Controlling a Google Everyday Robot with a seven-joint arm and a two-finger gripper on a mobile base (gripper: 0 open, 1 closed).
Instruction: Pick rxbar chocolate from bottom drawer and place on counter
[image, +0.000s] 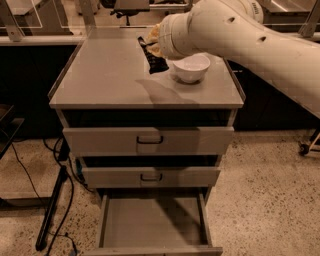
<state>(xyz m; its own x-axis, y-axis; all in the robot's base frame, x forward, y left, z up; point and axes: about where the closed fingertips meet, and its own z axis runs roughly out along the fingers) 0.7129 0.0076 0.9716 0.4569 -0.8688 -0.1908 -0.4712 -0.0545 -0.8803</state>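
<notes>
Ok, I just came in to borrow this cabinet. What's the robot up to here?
The robot's arm reaches in from the right over the counter. Its gripper hangs above the back half of the counter, just left of a white bowl, jaws closed on the rxbar chocolate. The bar hangs well clear of the surface. The bottom drawer stands pulled out with nothing visible inside. The bar is not yet released.
</notes>
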